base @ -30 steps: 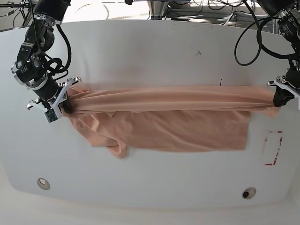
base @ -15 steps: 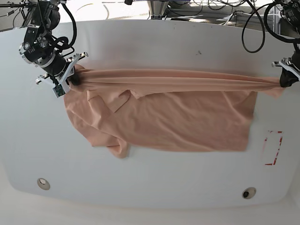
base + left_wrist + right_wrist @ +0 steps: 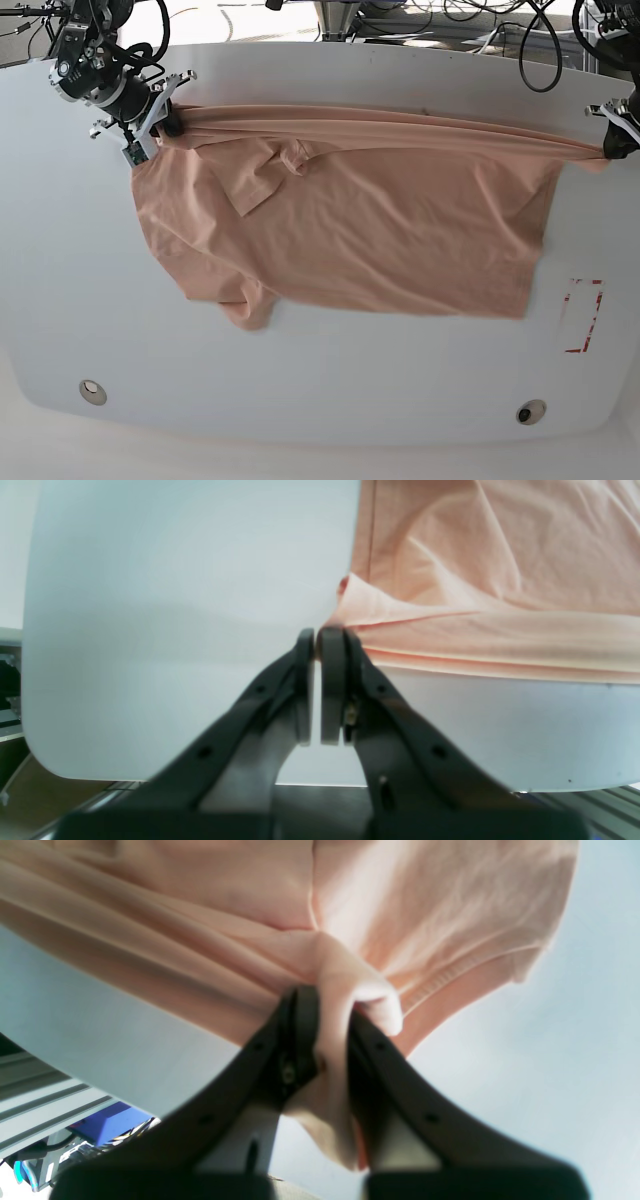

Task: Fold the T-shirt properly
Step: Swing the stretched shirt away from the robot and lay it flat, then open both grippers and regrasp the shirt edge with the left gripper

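Note:
The salmon-pink T-shirt (image 3: 350, 230) lies spread on the white table (image 3: 350, 400), its far edge pulled taut between both grippers. At the base view's far left, my right gripper (image 3: 168, 122) is shut on a bunched corner of the shirt (image 3: 250, 915); in the right wrist view the cloth bulges out between the fingers (image 3: 300, 1030). Over at the far right, my left gripper (image 3: 612, 146) is shut on the opposite corner. The left wrist view shows its tips (image 3: 317, 640) pinching a thin fold of the fabric (image 3: 500, 580). A sleeve lies folded onto the shirt near the left end.
A red rectangular mark (image 3: 583, 315) sits on the table at the right, below the shirt's edge. Two round fittings (image 3: 92, 390) (image 3: 530, 411) are set near the front edge. Cables and frame parts crowd the space behind the table.
Both grippers have moved toward the table's far edge, carrying the held edge with them. The shirt has opened from a narrow band into a wider spread.

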Controlling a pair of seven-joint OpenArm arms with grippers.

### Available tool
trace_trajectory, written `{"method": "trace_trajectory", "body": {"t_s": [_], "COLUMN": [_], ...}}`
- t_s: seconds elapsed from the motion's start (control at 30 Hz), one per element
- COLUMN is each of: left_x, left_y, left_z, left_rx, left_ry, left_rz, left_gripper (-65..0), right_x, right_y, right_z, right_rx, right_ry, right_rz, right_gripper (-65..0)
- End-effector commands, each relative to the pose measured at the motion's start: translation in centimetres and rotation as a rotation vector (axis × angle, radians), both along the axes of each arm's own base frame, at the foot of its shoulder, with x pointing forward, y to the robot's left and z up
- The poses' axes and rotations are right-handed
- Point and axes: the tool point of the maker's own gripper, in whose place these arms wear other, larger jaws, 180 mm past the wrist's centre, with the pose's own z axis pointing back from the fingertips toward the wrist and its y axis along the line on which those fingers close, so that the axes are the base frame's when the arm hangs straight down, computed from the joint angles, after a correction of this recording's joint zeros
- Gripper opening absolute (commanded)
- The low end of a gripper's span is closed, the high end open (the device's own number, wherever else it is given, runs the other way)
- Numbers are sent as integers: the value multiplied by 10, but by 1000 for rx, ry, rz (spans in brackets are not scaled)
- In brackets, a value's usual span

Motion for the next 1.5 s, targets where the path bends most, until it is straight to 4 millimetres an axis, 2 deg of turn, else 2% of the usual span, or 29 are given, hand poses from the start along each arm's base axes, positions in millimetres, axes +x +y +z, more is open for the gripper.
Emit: {"method": "trace_trajectory", "body": {"t_s": [0.0,0.33,0.47,0.73,0.8,0.87,0.97,1.1,1.17,1.23,1.33,1.47], "left_x": [4,6,17,38,44,50,55,66,69,72,76,79], "left_y": [4,2,-6,-2,-1,0,-1,-1,-1,-1,-3,-9], "left_z": [11,-2,-6,-18,-18,-19,-18,-7,-4,-1,6,15], "left_rx": [28,116,104,63,58,56,52,57,59,60,69,83], "left_ry": [-29,56,56,68,69,70,62,25,13,4,-18,-43], "left_rz": [-12,-72,-99,-102,-107,-112,-115,-118,-118,-119,-126,-142], "left_gripper": [-650,-650,-650,-650,-650,-650,-637,-543,-482,-429,-378,-369], "right_x": [-1,-11,-13,-14,-16,-16,-18,-16,-12,-12,-11,-7], "right_y": [-5,-8,-9,-12,-14,-16,-19,-18,-17,-16,-15,-27], "right_z": [4,-4,-7,-10,-12,-13,-14,-10,-4,0,1,9], "right_rx": [-18,-25,-22,-35,-50,-67,-85,-86,-94,-98,-99,-93], "right_ry": [-10,27,38,50,57,62,67,54,32,22,30,15], "right_rz": [-4,-2,-8,-18,-21,-23,-23,-20,-12,-7,-2,-42], "right_gripper": [-650,-650,-648,-633,-593,-522,-382,-165,-78,-19,0,0]}}
